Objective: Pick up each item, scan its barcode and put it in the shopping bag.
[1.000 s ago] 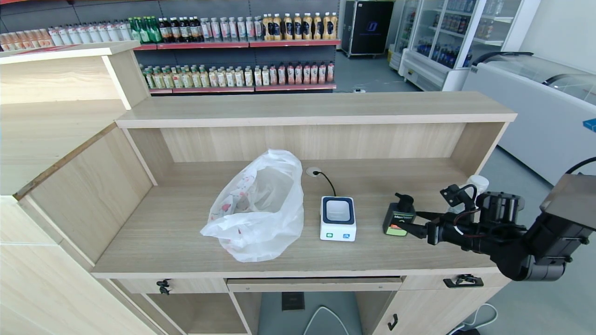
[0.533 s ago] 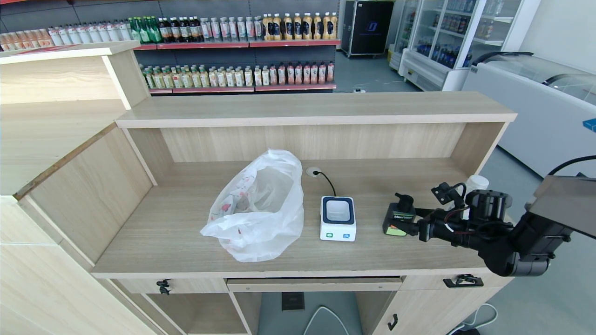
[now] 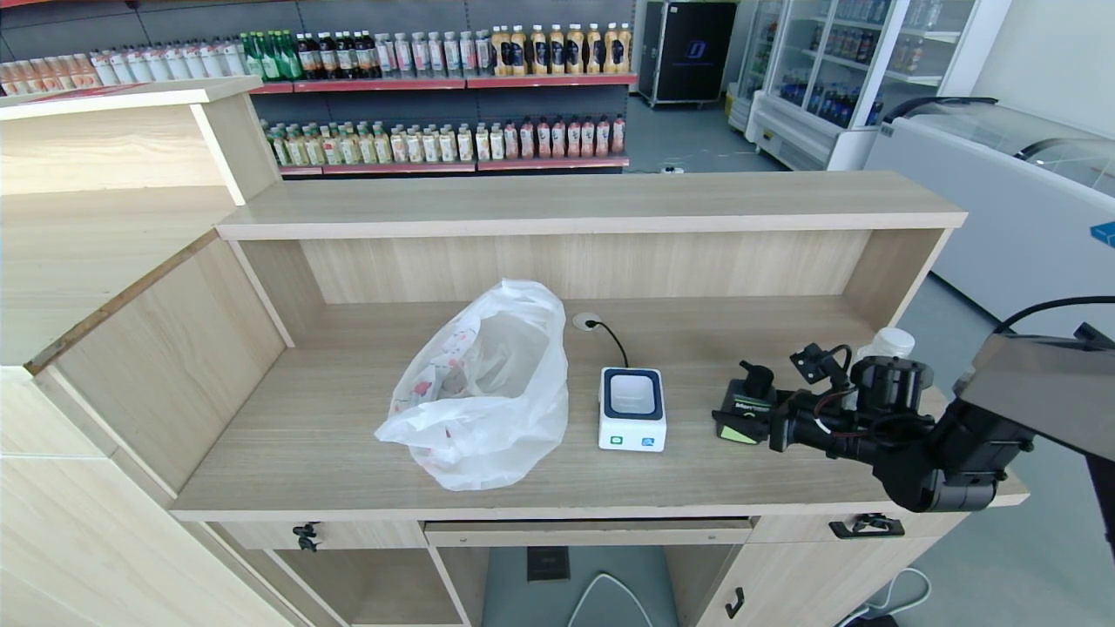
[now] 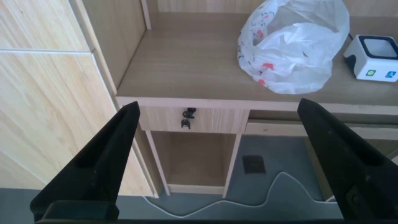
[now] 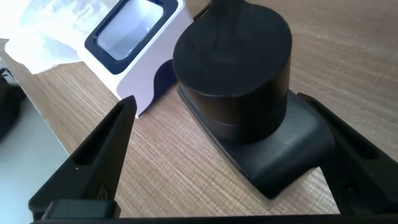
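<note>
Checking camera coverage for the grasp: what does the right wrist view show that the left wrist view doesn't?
Right wrist adds: the dark pump bottle, standing between the fingers of the open right claw, with a gap on the left side only. Left wrist adds: the open left claw and the drawer front under the counter edge. Both: the scanner, the shopping bag (just a corner of it in right wrist) and the wooden counter.

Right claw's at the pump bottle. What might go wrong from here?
The open right claw straddles the bottle near its base; closing off-centre may tip or twist it. The scanner stands close beside it, so a push forward might shove the bottle into it. The arm lies near the white bottle and might knock it.
</note>
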You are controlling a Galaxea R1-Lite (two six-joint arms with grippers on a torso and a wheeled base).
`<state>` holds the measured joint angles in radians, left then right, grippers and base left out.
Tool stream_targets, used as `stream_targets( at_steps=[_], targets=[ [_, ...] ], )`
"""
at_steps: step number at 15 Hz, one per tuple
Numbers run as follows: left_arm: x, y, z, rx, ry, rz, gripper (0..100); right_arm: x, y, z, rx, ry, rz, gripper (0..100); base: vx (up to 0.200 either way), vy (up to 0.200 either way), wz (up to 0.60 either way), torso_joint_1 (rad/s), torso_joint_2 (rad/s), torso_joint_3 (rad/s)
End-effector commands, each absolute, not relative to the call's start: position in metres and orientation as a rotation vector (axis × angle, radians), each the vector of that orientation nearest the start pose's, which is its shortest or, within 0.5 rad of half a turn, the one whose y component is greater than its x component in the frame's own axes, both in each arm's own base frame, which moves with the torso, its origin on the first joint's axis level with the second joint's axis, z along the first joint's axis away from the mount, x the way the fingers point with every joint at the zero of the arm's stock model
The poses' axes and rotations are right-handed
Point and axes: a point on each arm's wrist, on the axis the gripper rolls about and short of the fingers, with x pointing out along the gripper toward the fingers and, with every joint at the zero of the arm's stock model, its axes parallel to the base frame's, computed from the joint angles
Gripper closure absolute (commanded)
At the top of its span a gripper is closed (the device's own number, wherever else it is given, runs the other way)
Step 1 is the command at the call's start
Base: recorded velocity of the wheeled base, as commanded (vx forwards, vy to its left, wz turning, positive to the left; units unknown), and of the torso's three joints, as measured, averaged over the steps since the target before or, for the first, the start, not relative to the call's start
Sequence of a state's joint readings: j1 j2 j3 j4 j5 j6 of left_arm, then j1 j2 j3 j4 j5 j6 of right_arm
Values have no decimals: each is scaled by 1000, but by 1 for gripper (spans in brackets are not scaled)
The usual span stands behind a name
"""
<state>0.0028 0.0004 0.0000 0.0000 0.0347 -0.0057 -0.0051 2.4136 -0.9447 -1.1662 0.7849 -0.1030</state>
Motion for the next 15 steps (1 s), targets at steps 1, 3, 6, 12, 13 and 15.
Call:
stream_targets(
  at_steps=[1, 3, 6, 12, 13, 15],
  targets=[
    [-23, 1, 75, -6, 0, 38, 0, 413, 16, -1, 23, 249, 793, 0, 0, 0, 0, 0, 0, 0],
    [-23, 1, 75, -6, 0, 38, 0, 412, 18, -3, 28, 253, 815, 0, 0, 0, 0, 0, 0, 0],
    [-23, 1, 75, -6, 0, 38, 0, 411, 22, -5, 29, 251, 847, 0, 0, 0, 0, 0, 0, 0],
    [-23, 1, 75, -6, 0, 38, 0, 402, 22, -7, -7, 256, 854, 100, 0, 0, 0, 0, 0, 0],
    [-23, 1, 75, -6, 0, 38, 0, 400, 21, -6, -24, 248, 856, 100, 0, 0, 0, 0, 0, 0],
    [-23, 1, 75, -6, 0, 38, 0, 394, 21, 9, -64, 209, 859, 100, 0, 0, 0, 0, 0, 0]
  ],
)
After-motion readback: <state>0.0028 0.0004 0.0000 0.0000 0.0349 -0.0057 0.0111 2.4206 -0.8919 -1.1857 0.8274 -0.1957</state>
